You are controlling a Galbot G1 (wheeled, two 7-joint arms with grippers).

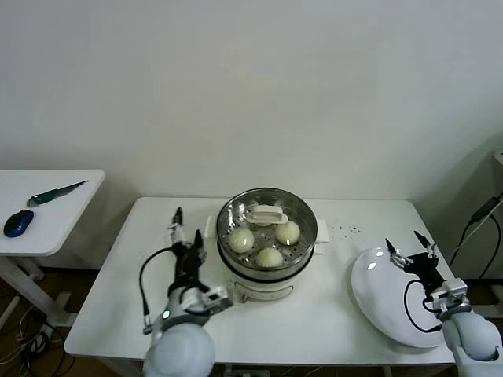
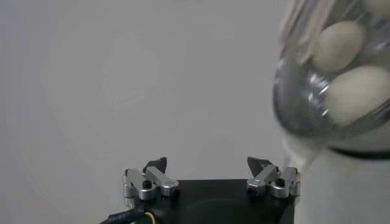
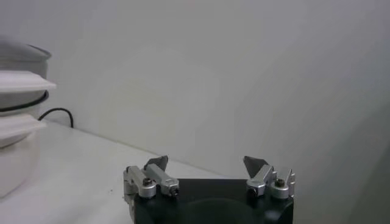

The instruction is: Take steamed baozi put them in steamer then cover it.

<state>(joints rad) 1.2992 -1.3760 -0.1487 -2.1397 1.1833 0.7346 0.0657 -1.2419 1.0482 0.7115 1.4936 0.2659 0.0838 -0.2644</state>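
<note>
— Steel and glass at the centre of the frame: what is on the white table?

— The steamer, its shiny basket on a cream-white electric pot, with the clear glass lid and its white handle seated on top. Through the glass, three steamed baozi show on the basket floor; a fourth is partly hidden under the lid handle.

— And the claws?

— The left gripper, left of centre just beside the steamer, stands released, fingers spread and grasping nothing. In the left wrist view its fingertips are apart with bare wall between them, the steamer's lidded rim close beside. The right gripper, at the right edge of the frame, hovers spread wide above the white plate, holding nothing.

— Anything else in view?

— A side table at the upper left carries a blue computer mouse and a green-handled knife.
</note>
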